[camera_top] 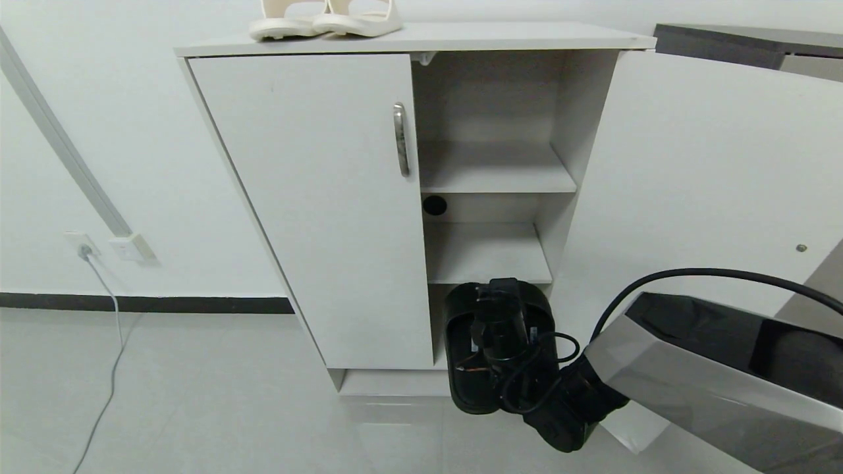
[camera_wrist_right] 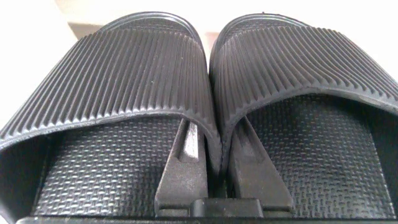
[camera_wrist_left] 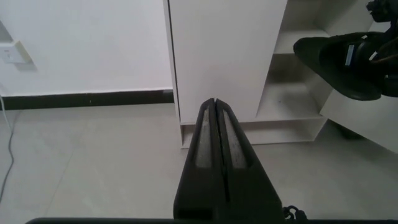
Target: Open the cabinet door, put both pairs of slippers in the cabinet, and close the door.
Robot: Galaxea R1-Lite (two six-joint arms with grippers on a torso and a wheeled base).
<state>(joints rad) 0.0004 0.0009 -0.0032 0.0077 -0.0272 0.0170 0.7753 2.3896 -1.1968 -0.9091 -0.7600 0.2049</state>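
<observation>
Right gripper (camera_wrist_right: 214, 134) has one flat, wedge-shaped finger inside each of the black slippers (camera_wrist_right: 124, 74), under the straps. Its jaws are narrowed on the two adjoining inner walls, pinching the pair side by side. The straps are broad arches of matte rubber with fine parallel ribs, and the footbeds carry a small diamond grain.

From the head view the pair (camera_top: 464, 355) sits at the mouth of the cabinet's lowest right compartment. It is just under the middle shelf (camera_top: 487, 253), toes inward and rounded heels sticking out past the cabinet's front edge.

The left gripper (camera_wrist_left: 214, 109) hangs over the grey floor (camera_wrist_left: 93, 168) in front of the cabinet. Its two long, dark fingers are pressed flat together with nothing between them.

The cabinet (camera_top: 527, 36) is a boxy unit of smooth white board. Its left door (camera_top: 309, 197) is closed and bears a slim, curved metal handle (camera_top: 400, 139) near its inner edge. The right door (camera_top: 691, 184) is swung wide open. Inside, the upper shelf (camera_top: 494, 171) is a plain flat board, and below it a round hole (camera_top: 435, 205) pierces the back panel.

Cream slippers (camera_top: 329, 20), thick-soled and rounded, rest on the cabinet's top near its front left corner. The floor is glossy pale tile.
</observation>
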